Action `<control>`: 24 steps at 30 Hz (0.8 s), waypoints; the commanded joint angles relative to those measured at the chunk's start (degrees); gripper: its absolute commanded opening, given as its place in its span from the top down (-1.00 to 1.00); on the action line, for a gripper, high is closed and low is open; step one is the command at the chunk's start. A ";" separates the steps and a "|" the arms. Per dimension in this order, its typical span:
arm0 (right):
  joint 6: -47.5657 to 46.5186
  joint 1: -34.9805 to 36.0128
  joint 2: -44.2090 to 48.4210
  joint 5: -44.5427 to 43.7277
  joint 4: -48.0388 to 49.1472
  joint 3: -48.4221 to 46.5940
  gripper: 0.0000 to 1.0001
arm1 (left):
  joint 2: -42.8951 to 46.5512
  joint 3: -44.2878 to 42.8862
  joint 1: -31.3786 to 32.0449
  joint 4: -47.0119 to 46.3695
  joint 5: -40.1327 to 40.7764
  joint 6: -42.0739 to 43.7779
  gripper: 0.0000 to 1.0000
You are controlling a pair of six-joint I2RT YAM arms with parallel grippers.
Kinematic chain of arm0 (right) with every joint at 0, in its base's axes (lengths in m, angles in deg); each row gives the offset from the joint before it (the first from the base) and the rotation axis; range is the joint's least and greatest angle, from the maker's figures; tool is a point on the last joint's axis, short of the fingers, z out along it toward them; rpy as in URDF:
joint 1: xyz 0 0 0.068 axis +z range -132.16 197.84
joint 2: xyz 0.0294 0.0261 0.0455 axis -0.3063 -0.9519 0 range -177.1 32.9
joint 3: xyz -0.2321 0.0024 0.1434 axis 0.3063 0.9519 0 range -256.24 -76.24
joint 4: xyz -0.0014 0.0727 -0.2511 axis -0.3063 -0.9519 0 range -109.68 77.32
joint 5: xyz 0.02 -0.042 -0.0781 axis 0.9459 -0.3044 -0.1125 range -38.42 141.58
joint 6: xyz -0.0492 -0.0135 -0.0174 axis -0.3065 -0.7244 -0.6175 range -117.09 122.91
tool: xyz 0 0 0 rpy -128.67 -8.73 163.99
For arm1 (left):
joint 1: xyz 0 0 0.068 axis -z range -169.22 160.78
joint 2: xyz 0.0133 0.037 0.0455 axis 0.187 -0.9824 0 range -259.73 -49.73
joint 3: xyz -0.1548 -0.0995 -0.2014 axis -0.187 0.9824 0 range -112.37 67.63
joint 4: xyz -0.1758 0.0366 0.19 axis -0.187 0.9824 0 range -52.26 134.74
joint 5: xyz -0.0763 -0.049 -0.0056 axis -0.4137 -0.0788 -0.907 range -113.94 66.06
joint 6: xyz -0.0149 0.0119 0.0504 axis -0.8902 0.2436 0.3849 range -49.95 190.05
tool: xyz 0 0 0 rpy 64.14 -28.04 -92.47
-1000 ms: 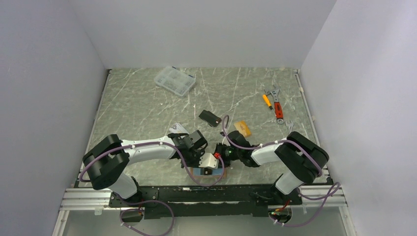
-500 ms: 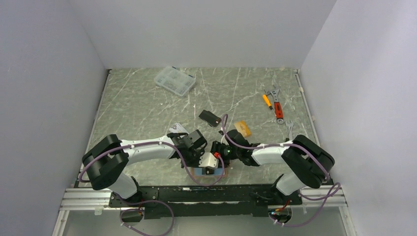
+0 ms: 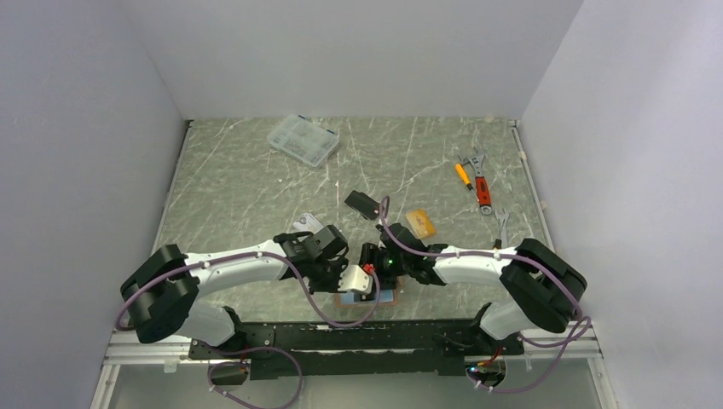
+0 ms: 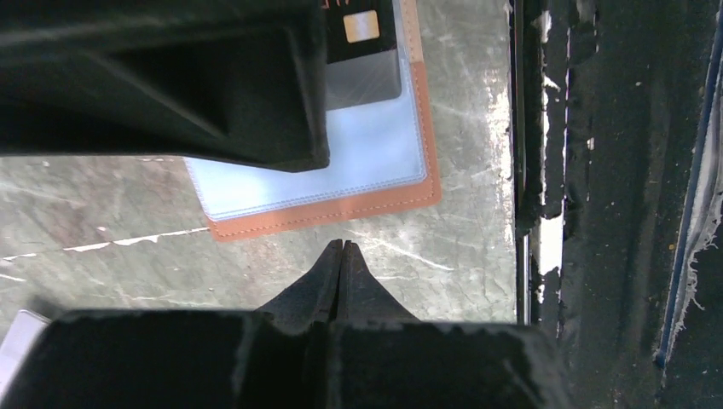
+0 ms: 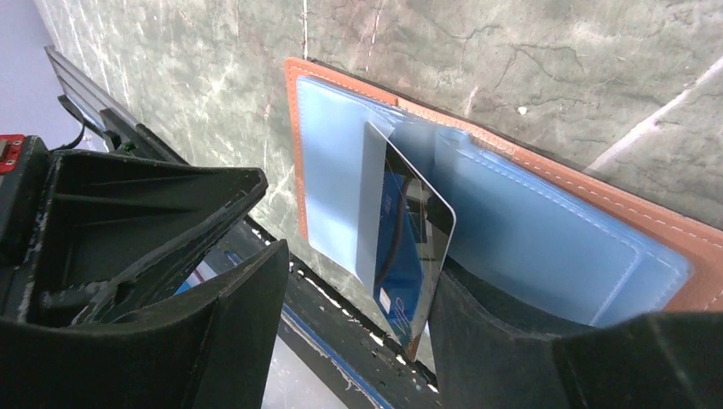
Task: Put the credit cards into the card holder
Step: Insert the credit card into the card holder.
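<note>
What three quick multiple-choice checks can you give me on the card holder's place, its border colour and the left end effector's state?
1. Where on the table does the card holder lie?
A. at the far edge
B. at the near edge
C. at the right edge

2. What colour is its stitched border?
A. green
B. white
C. orange-brown

3. How is the left end effector?
A. shut, holding nothing
B. wide open
C. shut on a card

Answers:
1 B: the top view shows it at the edge nearest the robot.
2 C: both wrist views show the orange-brown edge.
3 A: its fingertips meet with nothing between them.
</note>
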 commanded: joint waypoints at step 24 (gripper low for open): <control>-3.35 -1.21 9.78 -4.79 11.50 13.76 -0.28 | -4.94 -3.75 -0.99 -12.93 -5.02 -0.71 1.00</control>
